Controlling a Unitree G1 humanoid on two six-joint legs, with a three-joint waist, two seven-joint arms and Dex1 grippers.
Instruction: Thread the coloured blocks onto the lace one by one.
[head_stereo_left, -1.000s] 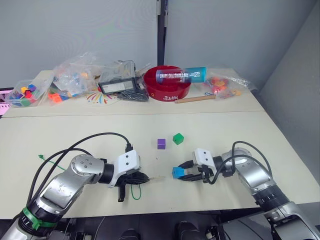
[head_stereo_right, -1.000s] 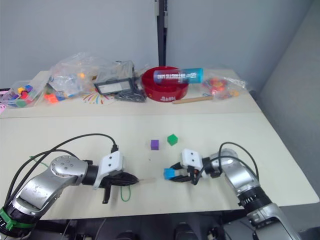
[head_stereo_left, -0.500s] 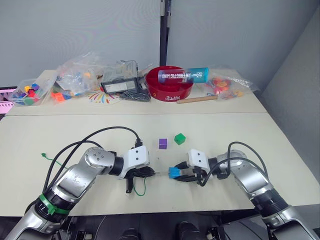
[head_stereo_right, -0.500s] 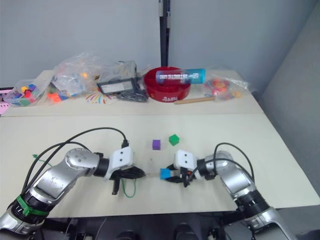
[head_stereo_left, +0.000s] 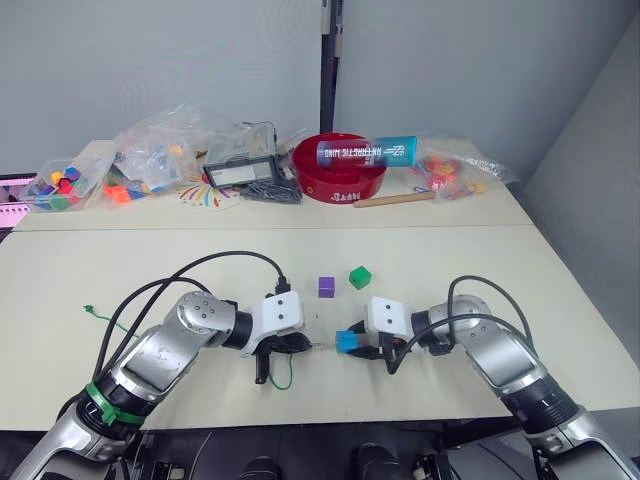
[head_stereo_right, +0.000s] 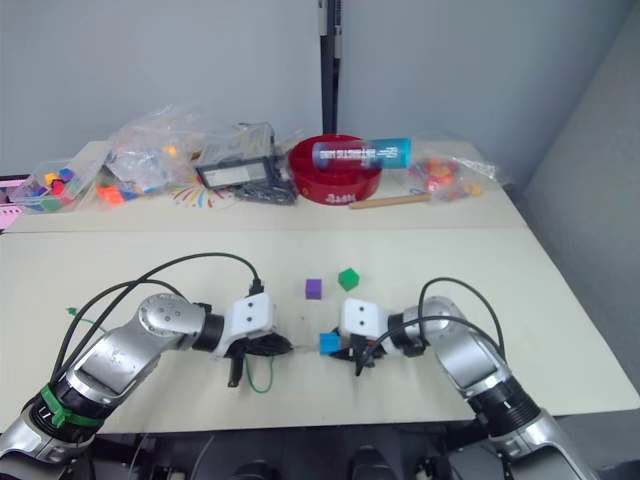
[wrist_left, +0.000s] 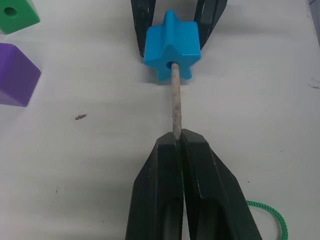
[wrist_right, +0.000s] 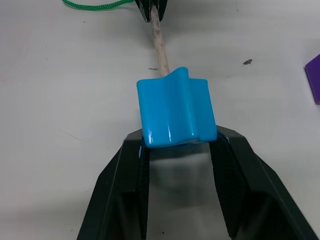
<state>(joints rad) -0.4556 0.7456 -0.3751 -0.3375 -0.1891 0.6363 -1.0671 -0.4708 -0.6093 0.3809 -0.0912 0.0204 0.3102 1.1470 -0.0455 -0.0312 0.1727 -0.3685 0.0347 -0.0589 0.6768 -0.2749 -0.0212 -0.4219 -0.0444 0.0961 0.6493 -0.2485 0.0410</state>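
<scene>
The left tool (wrist_left: 176, 145) pinched the lace (wrist_left: 174, 100), its tip entering the blue block (wrist_left: 172, 44) gripped by the right tool (wrist_right: 177, 150); purple block (head_stereo_left: 324, 287) and green block (head_stereo_left: 358, 277) waited.

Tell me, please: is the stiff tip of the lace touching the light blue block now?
Touching. In the left wrist view, the tip, pinched by the left gripper, enters the hole of the light blue block held by the right gripper.

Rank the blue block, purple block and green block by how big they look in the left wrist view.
1. blue block, whole and held on the lace tip.
2. purple block, cut by the frame edge.
3. green block, also cut off.
Cropping makes the last two unsure.
</scene>
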